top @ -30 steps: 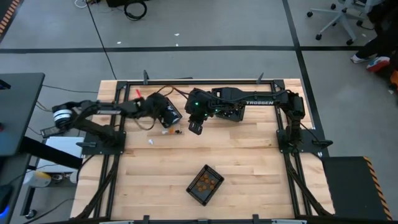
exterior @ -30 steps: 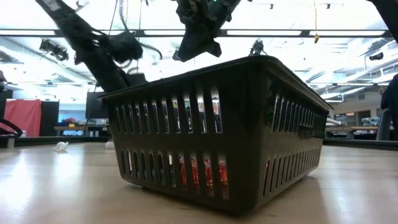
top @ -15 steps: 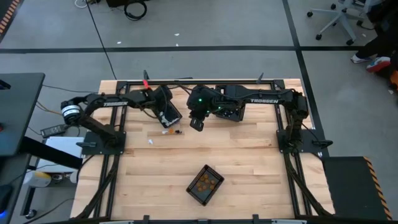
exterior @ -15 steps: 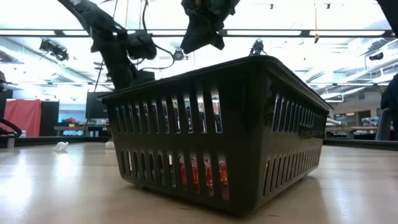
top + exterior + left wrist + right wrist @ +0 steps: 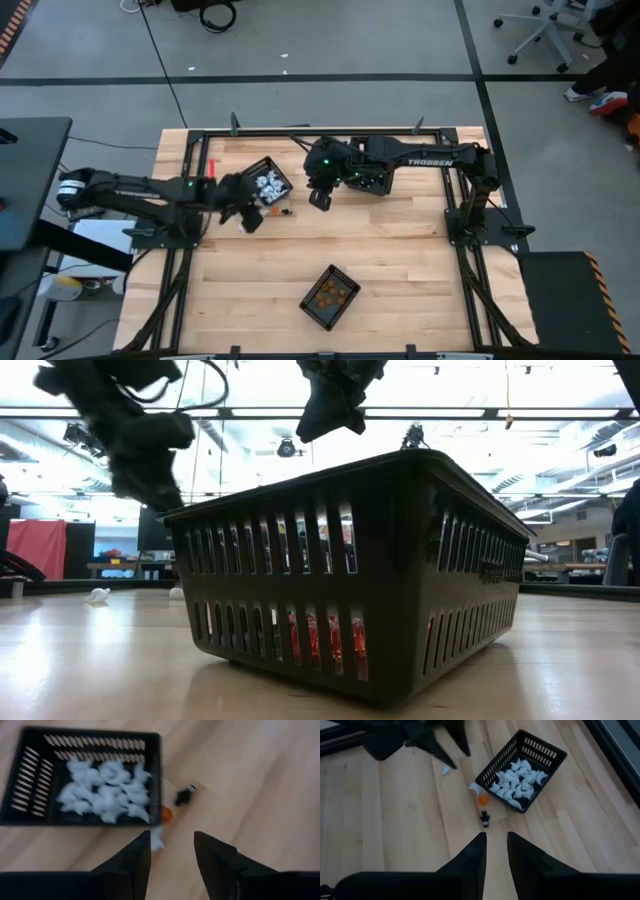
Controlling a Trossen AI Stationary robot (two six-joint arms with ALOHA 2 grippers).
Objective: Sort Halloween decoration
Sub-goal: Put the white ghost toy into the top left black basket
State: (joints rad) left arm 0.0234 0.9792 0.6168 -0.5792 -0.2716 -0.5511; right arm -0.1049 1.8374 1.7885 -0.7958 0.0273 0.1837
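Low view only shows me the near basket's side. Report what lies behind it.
Observer: A second basket at the back holds white trinkets.
Operator: List anything loose.
Observer: Beside it on the table lie an orange piece, a black piece and a white piece.
Operator: Place the left gripper.
Observer: The left gripper hovers open and empty above those loose pieces.

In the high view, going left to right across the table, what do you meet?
Left end effector → basket of white trinkets → right end effector; the basket of orange trinkets overlaps in order, so I leave it out.
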